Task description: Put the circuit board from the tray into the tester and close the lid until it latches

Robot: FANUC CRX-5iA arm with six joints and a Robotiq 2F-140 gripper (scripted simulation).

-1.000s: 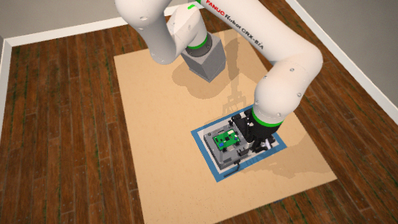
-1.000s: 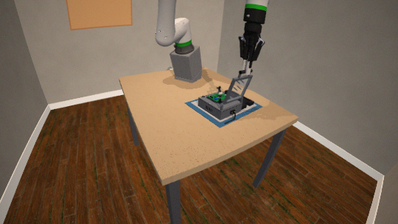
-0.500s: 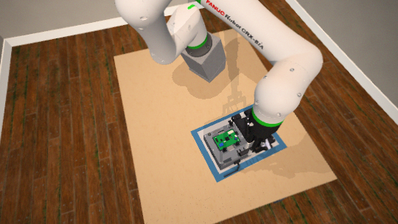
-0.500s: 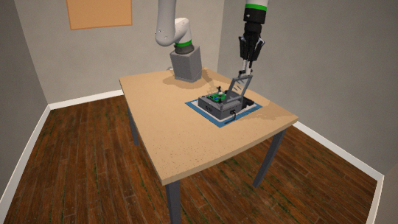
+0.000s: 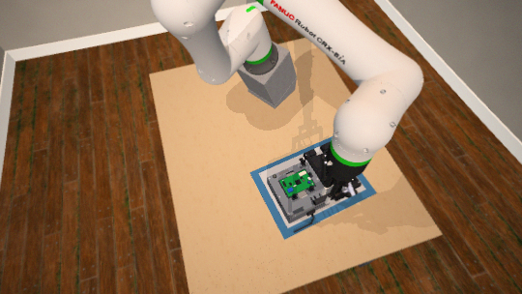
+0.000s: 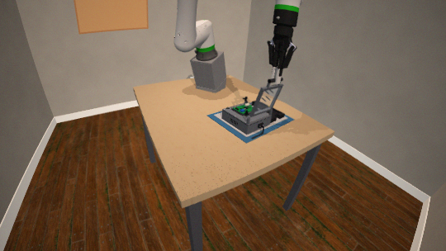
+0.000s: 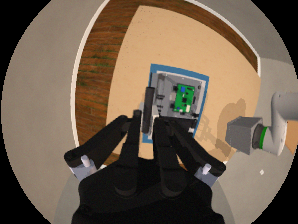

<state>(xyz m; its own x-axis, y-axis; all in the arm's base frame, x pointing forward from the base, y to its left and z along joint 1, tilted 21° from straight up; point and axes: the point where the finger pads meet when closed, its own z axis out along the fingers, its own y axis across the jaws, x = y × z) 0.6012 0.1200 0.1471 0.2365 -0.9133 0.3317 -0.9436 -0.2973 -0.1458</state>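
The tray [image 5: 355, 186] beside the tester [image 5: 290, 203] is largely hidden by the arm; pins are too small to be seen.
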